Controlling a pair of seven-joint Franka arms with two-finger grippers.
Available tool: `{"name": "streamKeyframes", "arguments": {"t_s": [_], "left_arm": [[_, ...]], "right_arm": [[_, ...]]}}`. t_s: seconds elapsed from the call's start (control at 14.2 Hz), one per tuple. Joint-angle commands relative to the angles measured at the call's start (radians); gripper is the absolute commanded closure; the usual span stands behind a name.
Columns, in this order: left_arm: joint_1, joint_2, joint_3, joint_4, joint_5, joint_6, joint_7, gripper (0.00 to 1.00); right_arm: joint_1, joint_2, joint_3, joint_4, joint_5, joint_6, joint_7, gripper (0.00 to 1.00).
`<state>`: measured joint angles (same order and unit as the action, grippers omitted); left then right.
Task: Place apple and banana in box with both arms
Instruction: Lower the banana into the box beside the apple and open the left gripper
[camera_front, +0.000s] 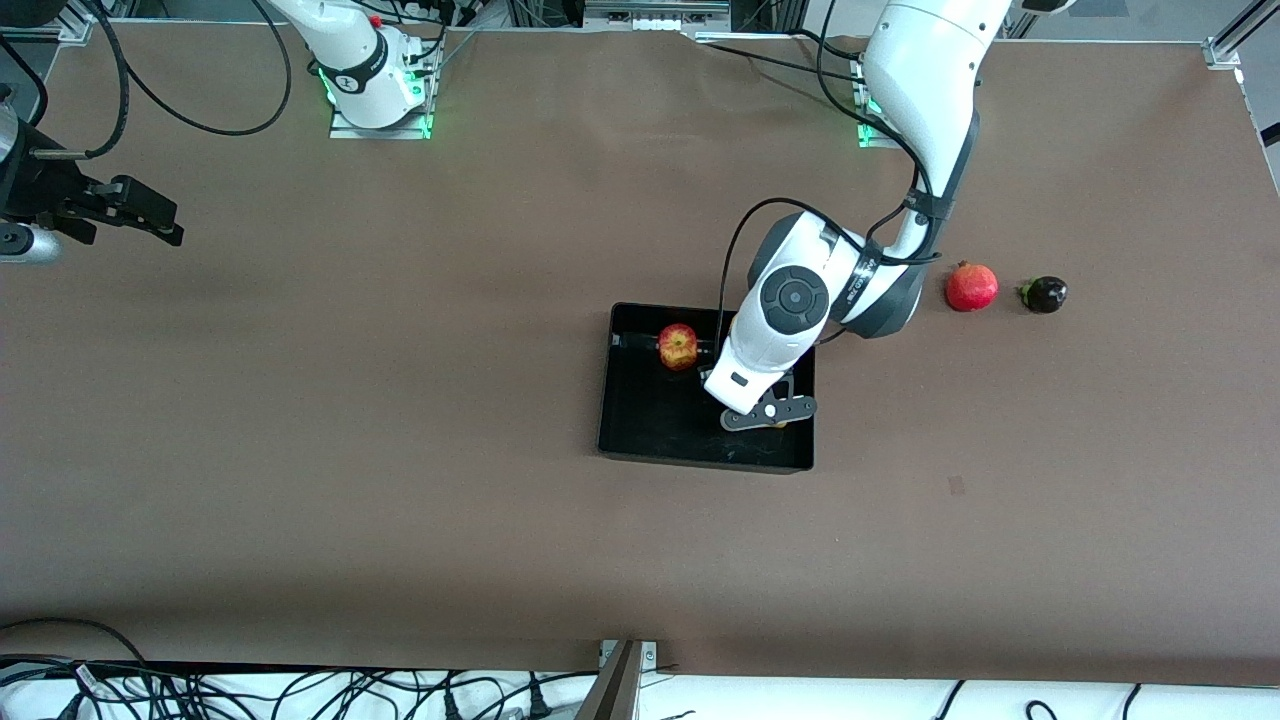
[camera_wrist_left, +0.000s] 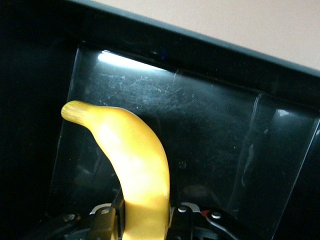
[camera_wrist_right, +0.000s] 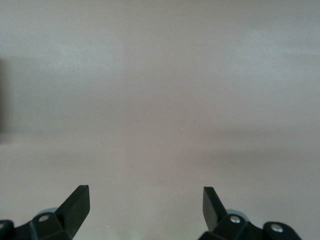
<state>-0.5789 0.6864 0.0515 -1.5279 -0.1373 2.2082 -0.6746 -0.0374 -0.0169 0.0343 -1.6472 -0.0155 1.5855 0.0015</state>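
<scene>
The black box (camera_front: 700, 462) stands mid-table. The apple (camera_front: 678, 346), red with yellow streaks, lies in it by the wall farther from the front camera. My left gripper (camera_front: 770, 415) is down inside the box, at the side toward the left arm's end. It is shut on the yellow banana (camera_wrist_left: 135, 165), which juts out over the glossy box floor (camera_wrist_left: 215, 125); my left gripper (camera_wrist_left: 145, 222) clamps it mid-length. In the front view the arm hides nearly all of the banana. My right gripper (camera_front: 130, 215) waits open and empty over bare table at the right arm's end; the right wrist view shows my right gripper (camera_wrist_right: 145, 205) over bare table.
A red pomegranate (camera_front: 972, 287) and a small dark purple fruit (camera_front: 1044, 294) lie on the table toward the left arm's end, beside the left arm's elbow. Cables run along the table edge nearest the front camera.
</scene>
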Motion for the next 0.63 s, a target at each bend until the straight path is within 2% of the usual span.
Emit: {"name": "streamKeyframes", "arguments": {"t_s": [0.0, 0.56], "left_arm": [[0.008, 0.071, -0.004, 0.08, -0.005, 0.001, -0.019, 1.0], [0.027, 0.145, 0.001, 0.117, 0.015, 0.082, -0.033, 1.0]], "right_arm": [[-0.003, 0.006, 0.007, 0.021, -0.003, -0.015, 0.008, 0.0], [-0.003, 0.006, 0.007, 0.021, -0.003, -0.013, 0.009, 0.0]]}}
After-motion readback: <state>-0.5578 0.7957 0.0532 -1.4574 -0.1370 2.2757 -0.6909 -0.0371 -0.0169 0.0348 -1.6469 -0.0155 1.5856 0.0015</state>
